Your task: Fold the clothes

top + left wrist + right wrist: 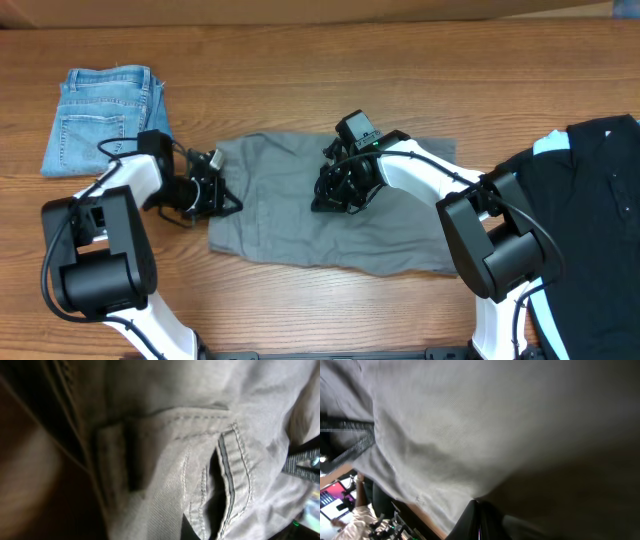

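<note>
Grey-khaki shorts [280,220] lie spread flat mid-table; folded blue denim shorts [100,120] sit far left. My left gripper [226,199] is pressed together on their left edge. My right gripper [335,195] pinches the cloth at their middle.

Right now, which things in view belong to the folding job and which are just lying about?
In the job: grey-khaki shorts, spread out; left gripper, jaws shut on their left edge; right gripper, jaws shut on their middle.
Lying about: blue denim shorts, already folded, far left; black garment, untouched at the right edge.
</note>
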Motion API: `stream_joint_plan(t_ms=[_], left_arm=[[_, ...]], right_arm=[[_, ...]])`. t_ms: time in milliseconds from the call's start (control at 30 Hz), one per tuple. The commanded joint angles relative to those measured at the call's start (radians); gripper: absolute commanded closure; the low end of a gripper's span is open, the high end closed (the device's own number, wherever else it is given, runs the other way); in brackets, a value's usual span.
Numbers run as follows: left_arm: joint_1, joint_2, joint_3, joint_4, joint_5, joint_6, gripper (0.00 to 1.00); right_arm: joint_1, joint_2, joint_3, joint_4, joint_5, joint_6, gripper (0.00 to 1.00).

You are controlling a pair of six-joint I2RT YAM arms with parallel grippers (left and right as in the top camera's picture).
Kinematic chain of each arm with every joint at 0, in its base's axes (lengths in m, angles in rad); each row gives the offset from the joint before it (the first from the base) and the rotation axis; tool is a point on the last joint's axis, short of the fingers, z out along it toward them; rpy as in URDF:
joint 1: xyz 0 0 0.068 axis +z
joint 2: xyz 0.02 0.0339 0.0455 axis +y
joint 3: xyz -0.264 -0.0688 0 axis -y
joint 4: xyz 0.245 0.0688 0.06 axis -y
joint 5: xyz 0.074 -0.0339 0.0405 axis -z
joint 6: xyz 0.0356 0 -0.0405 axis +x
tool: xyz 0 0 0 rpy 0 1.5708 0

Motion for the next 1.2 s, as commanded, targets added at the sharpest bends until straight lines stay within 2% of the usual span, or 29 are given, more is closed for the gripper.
stream_joint_plan(t_ms=[0,233,500,700,800,1033,1167], left_arm=[[0.064,0.022,0.106,-0.107,-0.069,-0.010,0.96],[0.098,0.021,0.485,-0.485,-0.224,-0.010,0.96],[-0.004,0.021,0.884,-0.735,-0.245,-0.014,0.96],[-0.173,0.022,0.919,-0.745,-0.267,-0.097,0.96],[-0.278,0.022,0.915,-0.734,-0.325,-0.148,0.96],[-0.508,0.024,0.904,-0.697,-0.476,-0.267,0.96],[-0.611,0.024,0.855,-0.659,-0.559,-0.374,0.96]], right_arm=[[0.000,-0.074,-0.001,0.000,0.011,0.019,0.96],[-0.057,-0.270,0.056,-0.154,0.251,0.018,0.96],[-0.215,-0.411,0.101,-0.288,0.287,-0.006,0.96],[-0.370,-0.455,0.102,-0.380,0.288,-0.050,0.96],[-0.428,-0.458,0.102,-0.419,0.287,-0.087,0.96],[-0.479,-0.458,0.102,-0.455,0.288,-0.121,0.96],[-0.479,-0.458,0.102,-0.456,0.288,-0.122,0.96]])
